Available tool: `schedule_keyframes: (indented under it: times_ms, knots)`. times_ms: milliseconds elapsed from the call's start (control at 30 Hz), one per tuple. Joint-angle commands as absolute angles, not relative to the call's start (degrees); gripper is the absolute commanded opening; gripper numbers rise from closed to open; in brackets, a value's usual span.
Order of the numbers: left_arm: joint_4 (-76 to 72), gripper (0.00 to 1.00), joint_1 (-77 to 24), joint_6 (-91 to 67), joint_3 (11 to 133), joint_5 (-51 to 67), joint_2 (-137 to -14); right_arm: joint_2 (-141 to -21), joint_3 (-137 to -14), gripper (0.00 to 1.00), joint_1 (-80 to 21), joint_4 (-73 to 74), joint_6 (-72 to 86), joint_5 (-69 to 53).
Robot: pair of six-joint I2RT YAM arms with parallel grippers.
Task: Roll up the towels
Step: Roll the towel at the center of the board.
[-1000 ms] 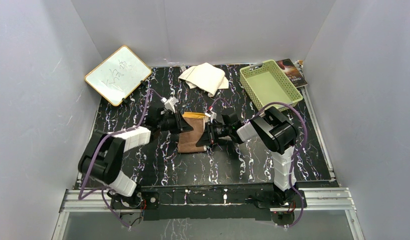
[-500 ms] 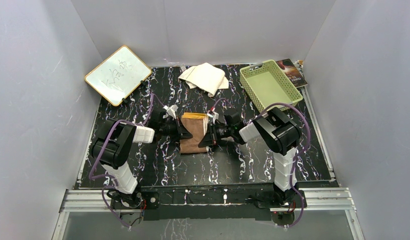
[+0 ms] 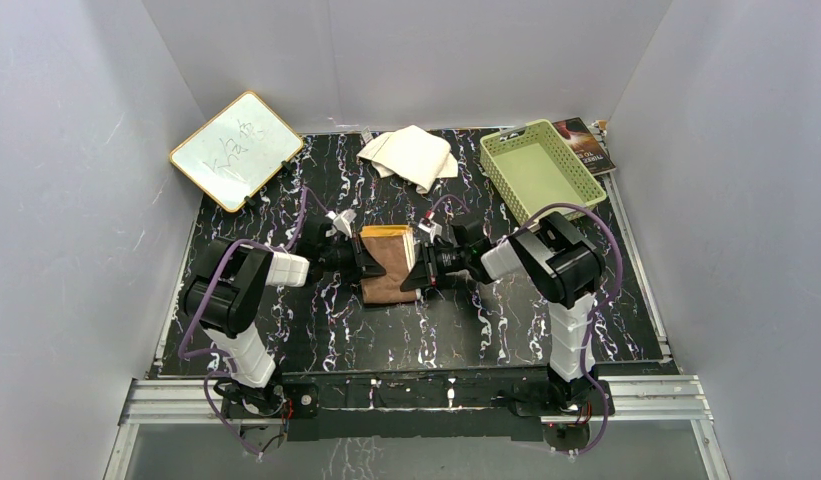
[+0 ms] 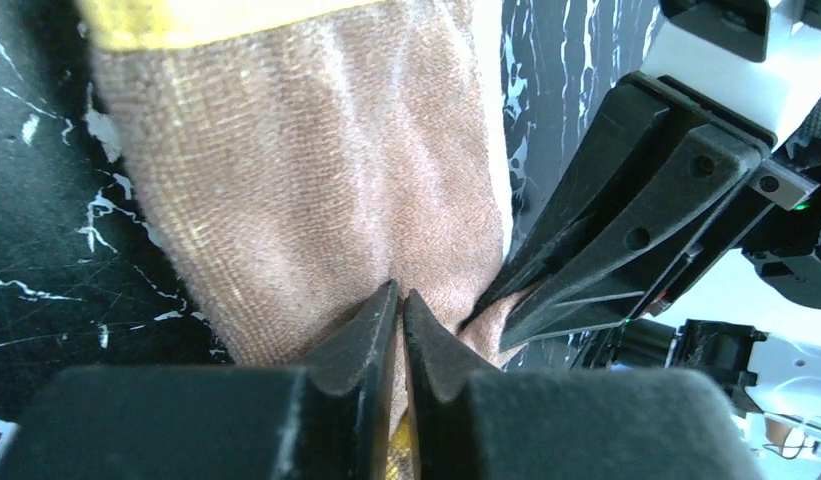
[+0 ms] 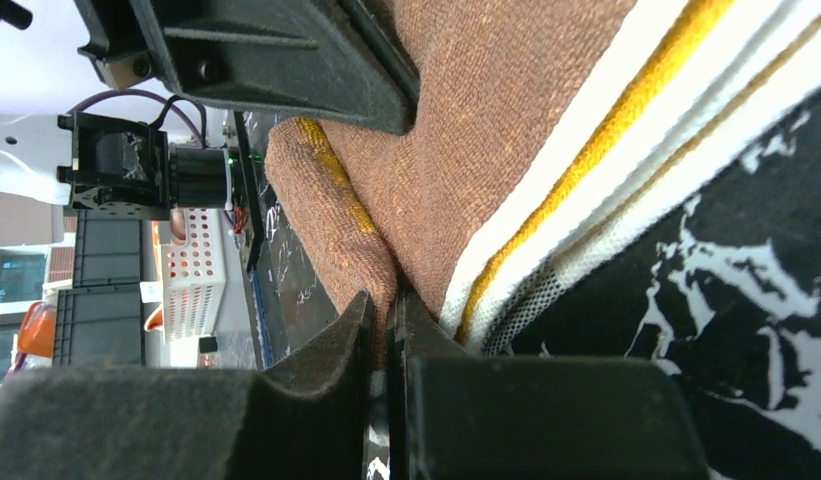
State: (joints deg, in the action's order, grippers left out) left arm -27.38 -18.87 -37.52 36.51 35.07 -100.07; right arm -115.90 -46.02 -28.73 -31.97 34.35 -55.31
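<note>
The orange-yellow towel (image 3: 388,264) lies brown side up at the table's middle, partly rolled, its yellow edge at the far end. My left gripper (image 3: 367,259) is shut on its left side, and my right gripper (image 3: 411,271) is shut on its right side. In the left wrist view the jaws pinch brown cloth (image 4: 316,180), with the right gripper's fingers (image 4: 626,215) opposite. In the right wrist view the jaws pinch a brown fold (image 5: 356,250) beside the yellow-and-white edge. The cream-white towel (image 3: 410,155) lies crumpled at the far middle, untouched.
A green basket (image 3: 539,168) stands at the far right with a dark book (image 3: 586,143) behind it. A small whiteboard (image 3: 236,149) leans at the far left. Grey walls enclose the black marbled table (image 3: 506,320).
Both grippers have closed in on the brown-backed towel's sides; the left arm swung inward. Little movement in the last half second.
</note>
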Motion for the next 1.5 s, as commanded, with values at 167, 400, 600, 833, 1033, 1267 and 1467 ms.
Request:
schedule_keyframes:
  times_ms: [167, 400, 600, 833, 1033, 1267, 1467]
  knots:
    - [-16.27, 0.25, -17.67, -34.58, 40.31, 28.01, -89.0, -118.66, -49.65, 0.0, -28.21, -13.06, 25.36, -42.9]
    - [-19.12, 0.0, -17.69, -39.22, 36.28, 37.3, -81.18, -120.41, -50.91, 0.0, -28.22, -11.43, 25.16, -42.54]
    - [-30.71, 0.0, -17.75, -46.33, 26.56, 41.89, -82.51, -121.32, -52.17, 0.0, -28.24, -11.09, 24.72, -42.83]
    - [-43.46, 0.0, -17.75, -52.08, 23.42, 44.74, -90.78, -122.13, -53.57, 0.0, -28.22, -9.6, 24.12, -42.86]
    - [-46.02, 0.0, -17.75, -51.15, 23.83, 44.22, -98.23, -121.43, -53.76, 0.0, -28.21, -8.03, 23.03, -41.94]
    - [-39.59, 0.0, -17.83, -43.91, 23.86, 39.89, -102.73, -116.93, -54.1, 0.41, -28.3, -5.89, 18.95, -38.39]
    - [-38.12, 0.0, -17.75, -41.82, 23.64, 40.14, -104.82, -106.24, -53.31, 0.98, -29.11, -5.23, 13.96, -24.54]
